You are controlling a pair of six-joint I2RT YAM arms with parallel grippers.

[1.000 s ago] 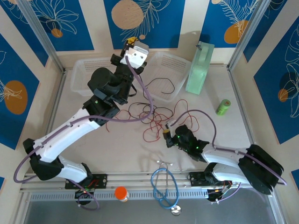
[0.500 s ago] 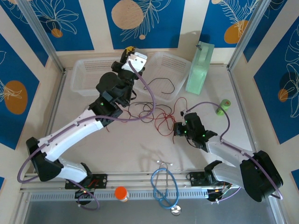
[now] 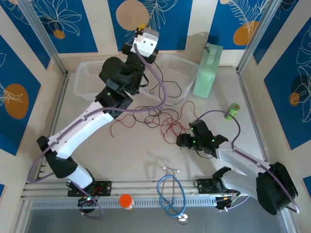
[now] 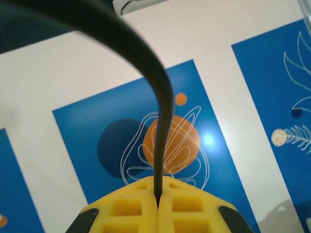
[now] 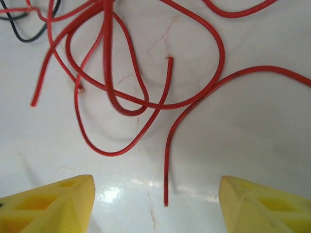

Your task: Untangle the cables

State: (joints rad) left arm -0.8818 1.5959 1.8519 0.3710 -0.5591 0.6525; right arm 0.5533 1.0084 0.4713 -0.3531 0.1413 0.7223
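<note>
While a black cable (image 4: pixel 164 121) is pinched in the left jaws, a red cable (image 5: pixel 167 160) is framed end-on, lengthwise, between wide right jaws.

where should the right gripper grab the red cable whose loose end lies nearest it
Probably grip the red cable on its straight tail just above the cut end, coming straight ahead with the open right gripper: that stretch lies alone, clear of the crossing loops.

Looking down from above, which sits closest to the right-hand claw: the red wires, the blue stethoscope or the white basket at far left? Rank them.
From the right gripper:
1. red cables, just ahead of it.
2. blue stethoscope, toward the near edge.
3. left white basket, far back left.
</note>
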